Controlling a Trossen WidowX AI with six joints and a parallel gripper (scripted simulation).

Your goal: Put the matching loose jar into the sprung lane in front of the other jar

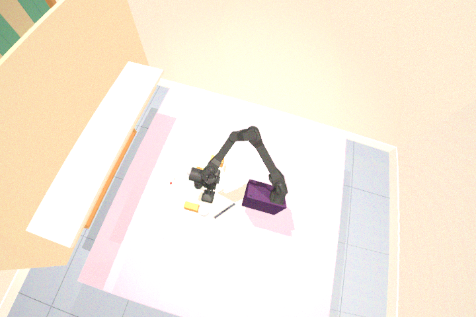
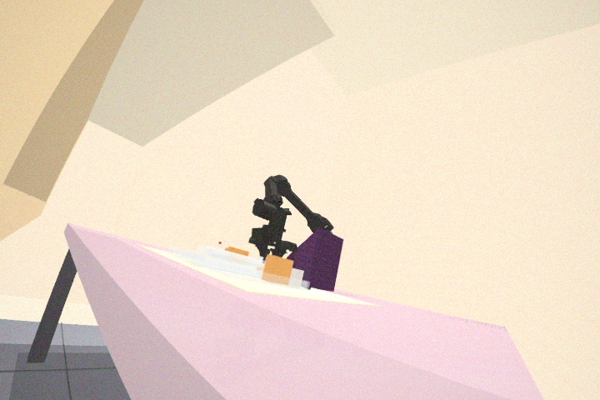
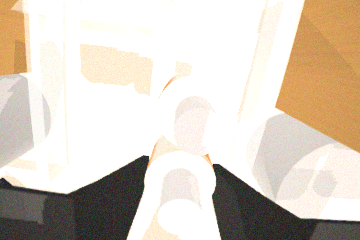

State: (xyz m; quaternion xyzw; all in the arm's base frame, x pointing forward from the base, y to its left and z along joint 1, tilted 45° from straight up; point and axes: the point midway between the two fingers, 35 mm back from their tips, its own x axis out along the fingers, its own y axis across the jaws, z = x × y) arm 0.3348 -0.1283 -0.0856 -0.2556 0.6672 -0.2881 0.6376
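Observation:
My gripper [image 1: 207,197] [image 2: 272,247] [image 3: 180,166] is shut on the loose jar [image 3: 182,196], an orange jar with a pale lid that shows at the bottom middle of the wrist view. Just ahead of it stands a matching jar [image 3: 191,125] with an orange body and a pale lid. That one is between the white walls of the lane [image 3: 267,60], which runs away from me. The two jars look close together; I cannot tell whether they touch. The pusher plate and the front stop are washed out by glare.
A purple box [image 1: 260,196] [image 2: 320,258] stands by the arm's base. An orange block [image 1: 191,205] [image 2: 277,268] [image 3: 333,75] and a thin dark rod [image 1: 224,211] lie near the gripper. Pale cylinders [image 3: 13,117] [image 3: 288,155] lie on either side of the lane.

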